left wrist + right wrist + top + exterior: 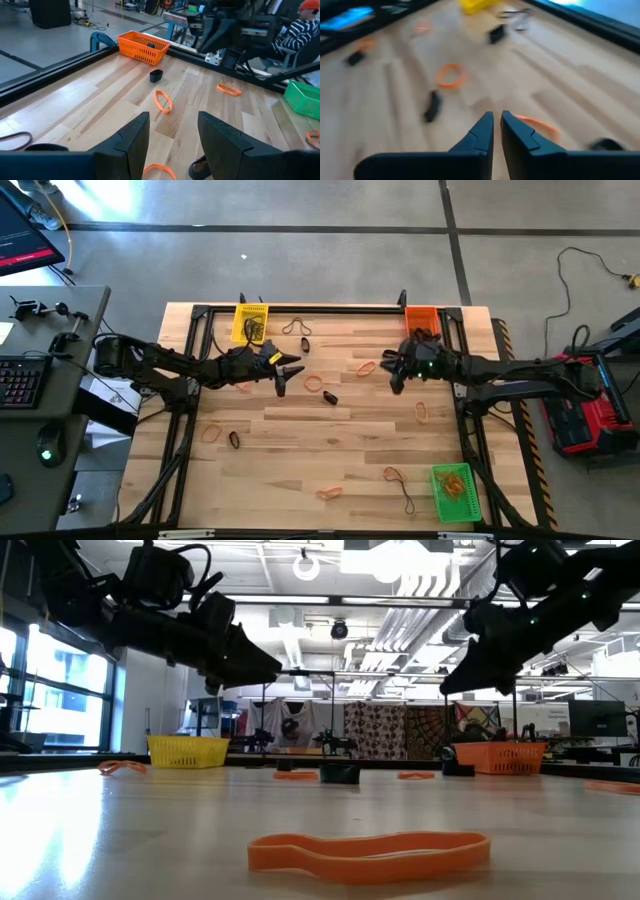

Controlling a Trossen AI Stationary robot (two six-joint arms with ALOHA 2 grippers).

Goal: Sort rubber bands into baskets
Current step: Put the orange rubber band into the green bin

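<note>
Orange and black rubber bands lie scattered flat on the wooden table (pixel 300 450), such as an orange one (pixel 313 383) and a black one (pixel 330 397) mid-table. The yellow basket (pixel 250 322) stands at the far left, the orange basket (pixel 421 318) at the far right and the green basket (pixel 452 492) at the near right. My left gripper (pixel 285 375) hovers open above the table, left of centre, with nothing between its fingers (pixel 172 135). My right gripper (pixel 395 383) hangs in the air near the orange basket, shut on nothing (pixel 496 125). An orange band (pixel 537 124) lies on the table past its fingertips.
A black metal frame (pixel 300 308) runs along the table's far edge and down both sides. More bands (pixel 395 474) lie near the front edge (pixel 329 492) and by the green basket. Beside the table stand a desk with a keyboard (pixel 20 380) on the left and a red and black case (pixel 585 405) on the right.
</note>
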